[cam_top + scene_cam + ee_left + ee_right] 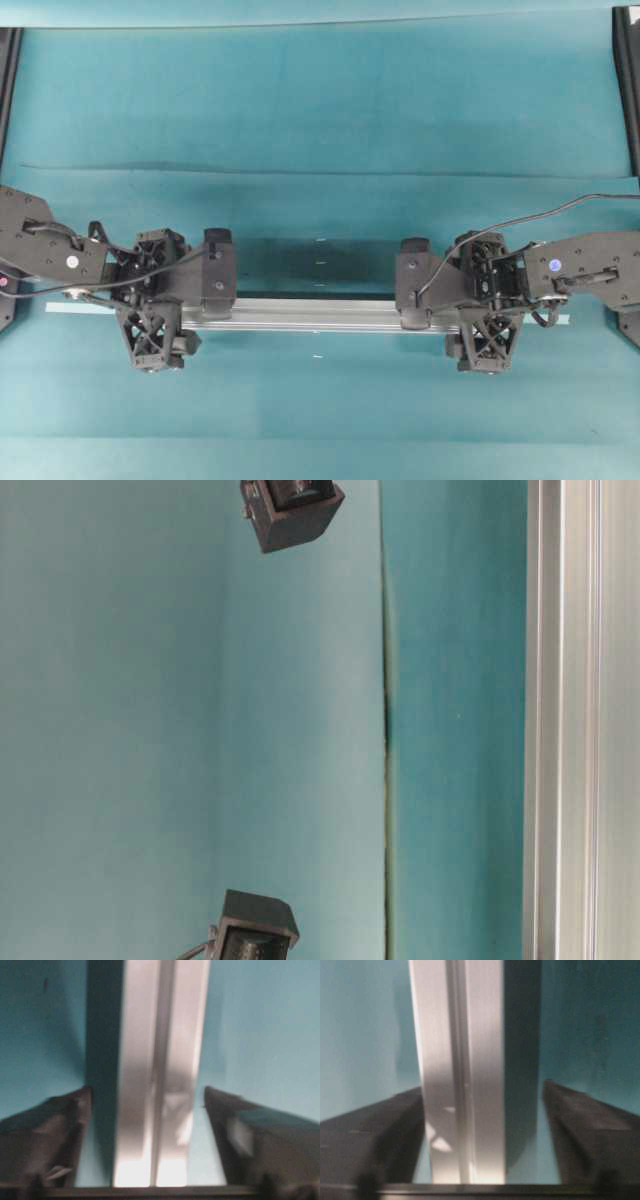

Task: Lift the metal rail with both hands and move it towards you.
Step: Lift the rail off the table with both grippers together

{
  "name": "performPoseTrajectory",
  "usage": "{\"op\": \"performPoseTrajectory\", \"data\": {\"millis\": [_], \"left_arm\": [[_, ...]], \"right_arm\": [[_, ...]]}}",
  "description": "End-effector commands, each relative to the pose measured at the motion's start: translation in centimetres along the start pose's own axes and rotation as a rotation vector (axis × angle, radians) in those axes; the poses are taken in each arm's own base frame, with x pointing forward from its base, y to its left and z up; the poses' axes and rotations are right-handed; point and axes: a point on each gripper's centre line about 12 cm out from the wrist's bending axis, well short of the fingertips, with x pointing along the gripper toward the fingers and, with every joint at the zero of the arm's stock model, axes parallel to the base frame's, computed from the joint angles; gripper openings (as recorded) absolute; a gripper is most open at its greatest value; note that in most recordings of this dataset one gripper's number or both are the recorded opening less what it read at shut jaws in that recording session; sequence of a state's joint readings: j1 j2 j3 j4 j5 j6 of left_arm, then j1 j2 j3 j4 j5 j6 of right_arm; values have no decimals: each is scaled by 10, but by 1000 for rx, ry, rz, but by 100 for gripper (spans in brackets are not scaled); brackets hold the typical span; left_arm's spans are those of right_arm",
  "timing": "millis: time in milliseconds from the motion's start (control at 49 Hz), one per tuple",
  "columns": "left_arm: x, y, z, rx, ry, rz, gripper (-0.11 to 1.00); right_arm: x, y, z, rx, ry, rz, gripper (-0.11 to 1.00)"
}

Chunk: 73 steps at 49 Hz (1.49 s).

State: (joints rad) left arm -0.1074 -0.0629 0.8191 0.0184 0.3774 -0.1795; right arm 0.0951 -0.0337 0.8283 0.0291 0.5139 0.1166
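Left hand (152, 318) and right hand (487, 318), fingers apart, straddled opposite ends of the metal rail (315, 314) lying between them on the teal surface (320, 110). Grasp step; next, both must clamp, then lift together.

The metal rail (315, 314) runs crosswise between the left gripper (155, 302) and the right gripper (487, 300), filling most of each jaw gap; bare teal table (320, 110) lies beyond both hands; open cloth also spreads on their near side.
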Motion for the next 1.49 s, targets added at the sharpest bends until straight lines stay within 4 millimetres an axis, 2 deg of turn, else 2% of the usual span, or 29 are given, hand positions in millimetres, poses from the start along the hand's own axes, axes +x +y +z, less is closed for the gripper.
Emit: {"op": "performPoseTrajectory", "data": {"millis": [0,82,143,776,960,1083,1205,1471], "left_arm": [[-3,-6,5,20,-23,-11,67],[-3,-7,5,25,-23,-12,40],[-4,-7,6,27,-26,-13,28],[-4,-7,6,28,-37,-15,28],[-6,-8,9,30,-43,-15,28],[-19,-9,16,26,-67,-20,28],[-39,-10,25,29,-78,-19,28],[-105,-12,49,49,-82,-13,28]], "right_arm": [[0,0,2,10,-3,2,73],[0,0,2,21,-1,2,50],[0,0,3,32,-3,2,41],[2,2,5,72,-1,11,41],[-3,5,8,110,-9,31,41],[-19,7,14,123,-15,45,41],[-42,8,23,127,-12,52,41],[-105,4,40,136,-32,64,41]]}}
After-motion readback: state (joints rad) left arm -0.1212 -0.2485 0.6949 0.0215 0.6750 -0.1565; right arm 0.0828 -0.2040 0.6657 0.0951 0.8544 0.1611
